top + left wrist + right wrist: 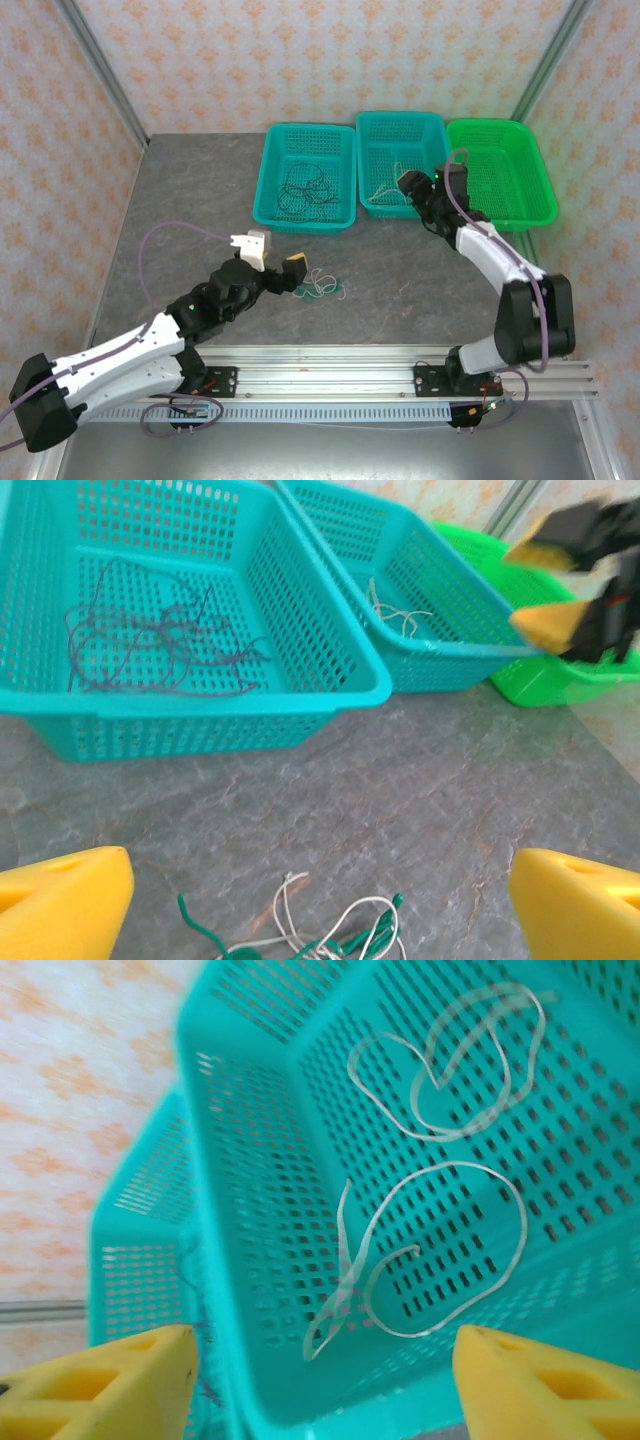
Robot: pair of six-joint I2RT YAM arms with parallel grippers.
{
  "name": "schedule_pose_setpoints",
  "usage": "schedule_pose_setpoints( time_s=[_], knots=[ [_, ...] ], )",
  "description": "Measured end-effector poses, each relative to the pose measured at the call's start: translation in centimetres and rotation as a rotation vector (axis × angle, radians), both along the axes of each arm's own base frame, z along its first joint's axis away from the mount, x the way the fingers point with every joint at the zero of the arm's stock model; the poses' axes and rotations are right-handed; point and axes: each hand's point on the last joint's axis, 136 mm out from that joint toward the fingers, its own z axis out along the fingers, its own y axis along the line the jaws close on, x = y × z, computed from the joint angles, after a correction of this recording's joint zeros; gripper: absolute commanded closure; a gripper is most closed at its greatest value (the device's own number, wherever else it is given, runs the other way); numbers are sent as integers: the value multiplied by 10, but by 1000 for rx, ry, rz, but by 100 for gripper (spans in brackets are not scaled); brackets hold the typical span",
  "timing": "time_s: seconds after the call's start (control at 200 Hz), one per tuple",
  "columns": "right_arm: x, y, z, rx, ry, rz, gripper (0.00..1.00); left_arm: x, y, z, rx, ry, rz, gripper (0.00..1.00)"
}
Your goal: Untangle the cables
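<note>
Fingers apart, the left end effector (275, 258) hovers high and to one side of a knotted clump of thin green and whitish cables (325, 288) on the grey worktop (200, 190), likely needing next to lower and pinch one strand, while the right end effector (408, 185) hangs likewise spread.

Left pincer (320, 905) spread wide above grey worktop (450, 780), white and green cables (330, 938) lower than its yellow fingertips (60, 905), dark cables (150, 650) in near teal basket (200, 705), whitish cables (395, 615) in next teal basket (470, 650), green basket (560, 680) beyond
</note>
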Motion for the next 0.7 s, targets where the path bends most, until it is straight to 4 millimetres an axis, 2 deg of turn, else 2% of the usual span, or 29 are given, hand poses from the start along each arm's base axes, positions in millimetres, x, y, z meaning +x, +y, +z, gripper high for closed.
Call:
schedule_pose_setpoints(
  time_s=[0.14, 0.21, 0.275, 0.39, 0.45, 0.521, 0.621, 0.701],
  knots=[
    [-31, -4, 66, -8, -177, 18, 30, 2, -2, -12, 27, 61, 8, 13],
    [-49, 2, 84, -11, -239, 56, 30, 5, -4, -19, 50, 99, 15, 17],
    [-68, 18, 89, -18, -267, 128, 31, 9, -7, -25, 76, 141, 23, 22],
    [-104, 63, 73, -49, -247, 311, 33, 17, -22, -37, 120, 211, 1, 30],
    [-126, 90, 58, -76, -216, 431, 34, 21, -33, -46, 133, 251, -20, 34],
    [-147, 113, 37, -110, -168, 548, 35, 22, -45, -60, 153, 296, -58, 37],
    [-166, 129, 6, -159, -86, 657, 38, 23, -62, -83, 175, 366, -133, 40],
    [-175, 133, -14, -181, -29, 704, 38, 24, -72, -101, 161, 431, -216, 42]
  ],
)
